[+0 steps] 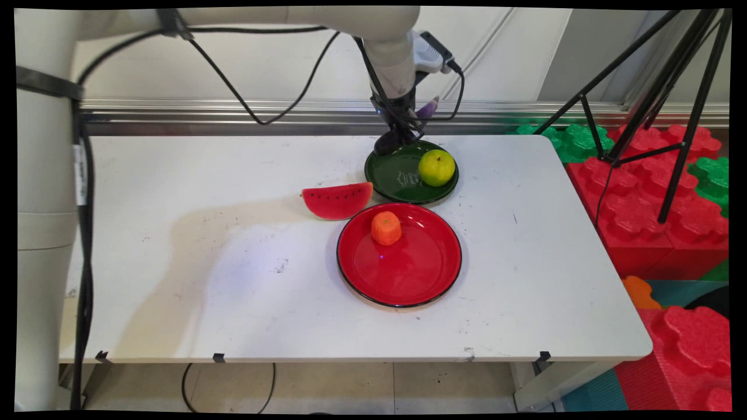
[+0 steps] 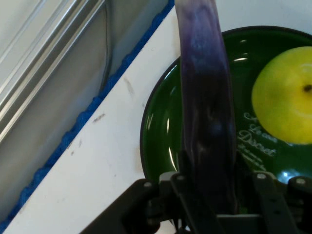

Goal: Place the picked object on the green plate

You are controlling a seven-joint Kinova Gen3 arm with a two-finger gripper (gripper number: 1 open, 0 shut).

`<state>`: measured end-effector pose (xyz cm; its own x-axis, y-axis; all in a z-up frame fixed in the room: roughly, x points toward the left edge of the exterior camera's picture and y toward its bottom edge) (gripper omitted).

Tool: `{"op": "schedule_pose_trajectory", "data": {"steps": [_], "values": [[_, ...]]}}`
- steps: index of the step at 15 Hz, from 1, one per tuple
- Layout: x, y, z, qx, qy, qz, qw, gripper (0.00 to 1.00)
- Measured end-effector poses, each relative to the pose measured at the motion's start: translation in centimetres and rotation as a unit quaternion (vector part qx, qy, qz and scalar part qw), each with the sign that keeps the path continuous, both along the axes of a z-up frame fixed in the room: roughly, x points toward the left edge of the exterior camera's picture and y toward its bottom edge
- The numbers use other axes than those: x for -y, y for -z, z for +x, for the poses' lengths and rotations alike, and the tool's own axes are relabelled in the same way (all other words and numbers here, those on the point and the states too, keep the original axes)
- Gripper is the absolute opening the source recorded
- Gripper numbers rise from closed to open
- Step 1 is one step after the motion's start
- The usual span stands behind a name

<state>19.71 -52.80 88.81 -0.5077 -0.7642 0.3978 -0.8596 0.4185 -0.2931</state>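
My gripper (image 1: pixel 393 142) is shut on a long purple eggplant (image 2: pixel 205 102), whose tip pokes out behind the wrist (image 1: pixel 428 108). It hovers low over the far left rim of the dark green plate (image 1: pixel 374 175), close to the table's back edge. In the hand view the eggplant runs up the middle between the fingers, across the green plate (image 2: pixel 160 141). A yellow-green apple (image 1: pixel 436 167) lies on the plate's right side, also seen in the hand view (image 2: pixel 285 97).
A red plate (image 1: pixel 408 274) with an orange fruit (image 1: pixel 386 228) sits in front of the green plate. A watermelon slice (image 1: pixel 337 200) lies to their left. Black tripod legs (image 1: pixel 671 116) and red and green foam blocks (image 1: pixel 642 204) stand right of the table.
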Motion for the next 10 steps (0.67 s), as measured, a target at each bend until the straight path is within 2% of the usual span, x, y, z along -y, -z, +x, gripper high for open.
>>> {"op": "schedule_pose_trajectory", "data": {"steps": [5, 10], "values": [[2.6, 2.9, 0.6, 0.0, -0.002, 0.016, 0.9999, 0.0], [3.8, 4.8, 0.6, 0.001, 0.002, 0.03, 0.9995, 0.0]]}}
